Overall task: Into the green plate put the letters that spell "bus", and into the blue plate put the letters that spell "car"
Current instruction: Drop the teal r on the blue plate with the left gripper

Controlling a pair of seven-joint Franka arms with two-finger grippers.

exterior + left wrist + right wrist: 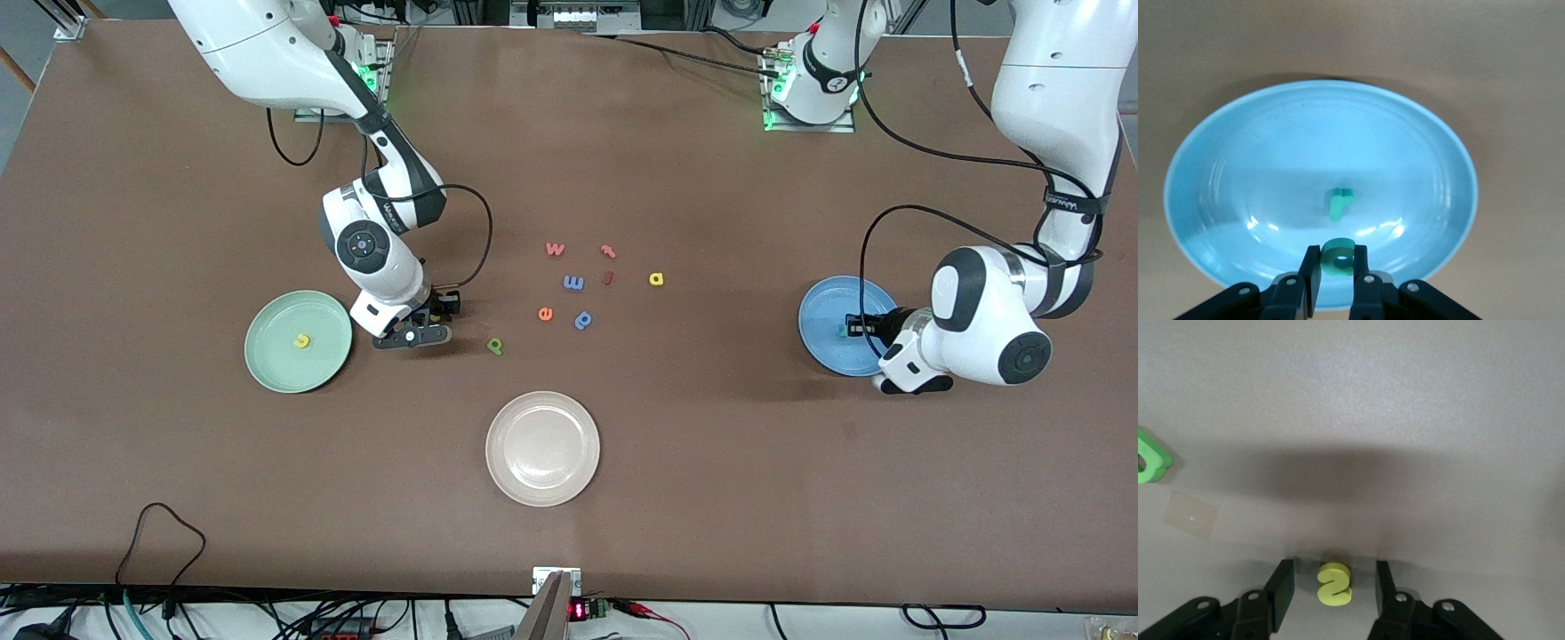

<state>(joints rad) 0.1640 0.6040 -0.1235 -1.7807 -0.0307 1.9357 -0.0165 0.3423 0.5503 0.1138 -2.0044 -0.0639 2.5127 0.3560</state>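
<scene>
My right gripper (437, 318) stands low over the table beside the green plate (267, 356), open, with the yellow s (1333, 585) lying between its fingers, touching neither. A yellow u (302, 340) lies in the green plate. The green b (495, 346) lies on the table toward the middle. My left gripper (1337, 251) hangs over the blue plate (822, 311), shut on the teal c (1338, 257). In the plate below it lies the teal r (1340, 203). The yellow a (656, 279) rests on the table among the loose letters.
A cream-white plate (542, 449) sits nearer the front camera at mid-table. Loose letters lie in the middle: an orange w (555, 249), a blue m (573, 283), an orange e (545, 313), a blue p (583, 320) and two small red ones (608, 252).
</scene>
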